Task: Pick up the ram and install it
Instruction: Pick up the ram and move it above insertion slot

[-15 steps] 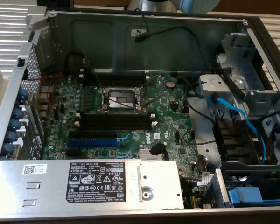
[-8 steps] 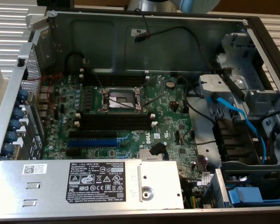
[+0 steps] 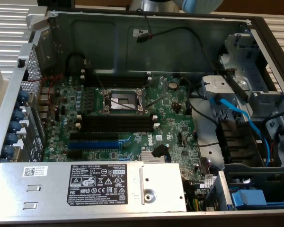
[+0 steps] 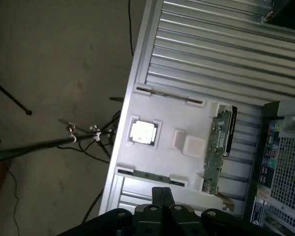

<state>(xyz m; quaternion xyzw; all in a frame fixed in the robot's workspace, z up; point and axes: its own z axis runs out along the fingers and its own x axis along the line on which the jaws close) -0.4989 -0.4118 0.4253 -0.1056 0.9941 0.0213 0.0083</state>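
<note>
– Over the white tray (image 4: 152, 110), what are the fingers doing?
– Gripper (image 4: 162, 192) is hanging above one edge of the tray, fingers (image 4: 156, 196) pressing together, gripping nothing.
– Where is the ram sitting?
– Ram (image 4: 215, 157) is standing on edge along one side of the tray, well apart from the gripper; a square chip (image 4: 142, 132) is resting in a pocket mid-tray. Tray is sitting on the ribbed table (image 4: 211, 54) just beside the open case (image 3: 146, 33). Ram is not yet sitting on the motherboard (image 3: 175, 118)

DELL reads on the black label (image 3: 102, 182) of the grey metal cover (image 3: 47, 194) and on the green motherboard (image 3: 173, 118).
</note>
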